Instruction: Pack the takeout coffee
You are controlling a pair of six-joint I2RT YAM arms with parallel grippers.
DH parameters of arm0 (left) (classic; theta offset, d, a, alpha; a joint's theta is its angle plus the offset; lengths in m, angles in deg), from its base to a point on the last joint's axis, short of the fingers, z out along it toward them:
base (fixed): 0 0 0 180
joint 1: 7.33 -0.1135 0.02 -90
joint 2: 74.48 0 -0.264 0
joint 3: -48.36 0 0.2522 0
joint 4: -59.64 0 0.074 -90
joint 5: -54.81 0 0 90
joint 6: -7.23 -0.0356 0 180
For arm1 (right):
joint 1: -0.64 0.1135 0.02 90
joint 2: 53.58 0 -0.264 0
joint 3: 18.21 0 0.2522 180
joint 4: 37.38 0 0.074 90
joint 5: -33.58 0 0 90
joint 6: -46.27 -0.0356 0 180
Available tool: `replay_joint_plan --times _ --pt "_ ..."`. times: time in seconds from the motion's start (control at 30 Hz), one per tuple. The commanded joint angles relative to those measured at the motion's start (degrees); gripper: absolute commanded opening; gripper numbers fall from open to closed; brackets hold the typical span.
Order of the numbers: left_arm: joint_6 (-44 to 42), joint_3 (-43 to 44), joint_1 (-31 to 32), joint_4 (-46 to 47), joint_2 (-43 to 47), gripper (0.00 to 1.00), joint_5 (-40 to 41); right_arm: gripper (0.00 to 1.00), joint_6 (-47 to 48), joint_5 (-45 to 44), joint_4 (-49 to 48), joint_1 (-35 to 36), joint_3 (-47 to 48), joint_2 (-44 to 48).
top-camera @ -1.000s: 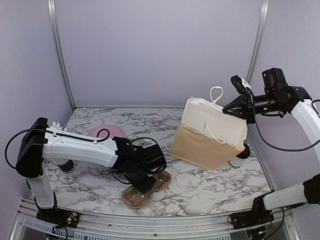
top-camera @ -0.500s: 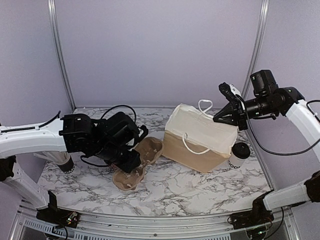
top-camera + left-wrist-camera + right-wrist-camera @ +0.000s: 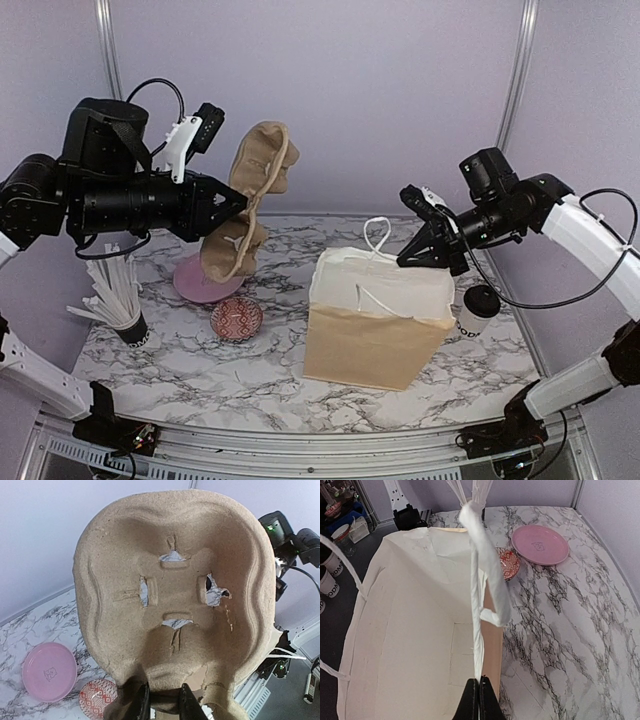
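From here, the left hand [image 3: 234,202] pinches the rim of the brown moulded-pulp cup tray [image 3: 258,175], holding it on edge high above the marble tabletop [image 3: 190,370]. The right hand [image 3: 415,255] is pressed together on the white cord handle [image 3: 479,570] of the cream-and-brown paper bag [image 3: 370,340]. One small white paper cup with a black lid [image 3: 478,310] stands on the tabletop just beside the bag, on its right.

I work in a robot test cell, a lab booth rather than a café. Plain lavender walls [image 3: 320,100] close me in on three sides, held by bare aluminium posts [image 3: 112,100]. The marble-patterned tabletop [image 3: 200,370] ends at a metal rail [image 3: 300,452], where my left base [image 3: 112,430] and right base [image 3: 500,438] sit with exposed wiring. Past the table, my left wrist view shows dark floor [image 3: 330,635] and what looks like a power strip [image 3: 395,492]. The café things are few: paper bag [image 3: 370,340], pulp cup tray [image 3: 255,200], lidded white cup [image 3: 478,308], pink plate [image 3: 195,285], red-patterned dish, cup of white straws.
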Motion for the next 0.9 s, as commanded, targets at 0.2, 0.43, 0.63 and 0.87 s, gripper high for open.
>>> replay_joint_plan --times 0.2,0.43,0.63,0.87 --pt "-18.7 -1.5 3.0 18.8 -4.4 0.21 -21.5 0.0 0.0 4.6 1.2 3.2 2.7 -2.7" --pt "-24.1 3.5 3.1 22.2 -13.2 0.21 -28.9 0.0 0.3 4.9 1.7 5.4 2.0 -2.9" --pt "-27.5 4.4 3.1 25.6 -17.4 0.21 -32.5 0.0 0.5 7.3 2.2 5.5 2.2 -3.3" --pt "-29.8 4.3 3.1 28.2 -20.5 0.21 -34.9 0.0 1.5 9.4 3.0 5.5 2.2 -4.3"
